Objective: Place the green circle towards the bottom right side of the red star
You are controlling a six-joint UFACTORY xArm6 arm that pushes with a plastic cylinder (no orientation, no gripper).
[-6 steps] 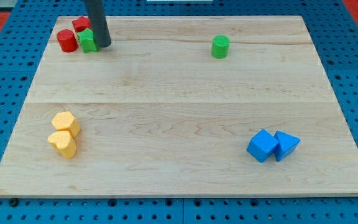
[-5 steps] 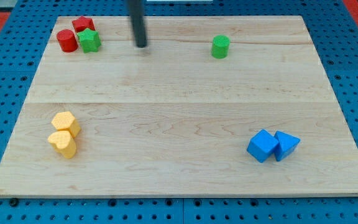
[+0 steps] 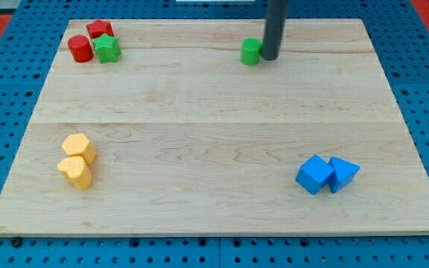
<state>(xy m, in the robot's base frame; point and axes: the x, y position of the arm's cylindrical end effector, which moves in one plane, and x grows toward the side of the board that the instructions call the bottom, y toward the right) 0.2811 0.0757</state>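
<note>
My tip (image 3: 269, 58) is the bottom end of a straight dark rod, so there is no claw to open or shut, and it holds nothing. It rests on the wooden board (image 3: 214, 112) and presses against the right side of the green circle (image 3: 251, 52). The green circle is a short round block, bright green, standing flat on the board. Nearly all of it shows; the rod covers at most a sliver of its right edge. It sits near the view's top edge of the board, a little right of the middle. The red star (image 3: 98, 30) is far off to the left of the green circle, in the board's top left corner. Just below the red star, and touching it, are a red round block (image 3: 80, 49) and a green star (image 3: 107, 49), side by side. Far below the green circle and to the left, two yellow blocks (image 3: 77, 160) sit one on top of the other in the view, touching. Far below the green circle and to the right are a blue cube (image 3: 314, 174) and a blue triangle block (image 3: 343, 173), touching each other.
</note>
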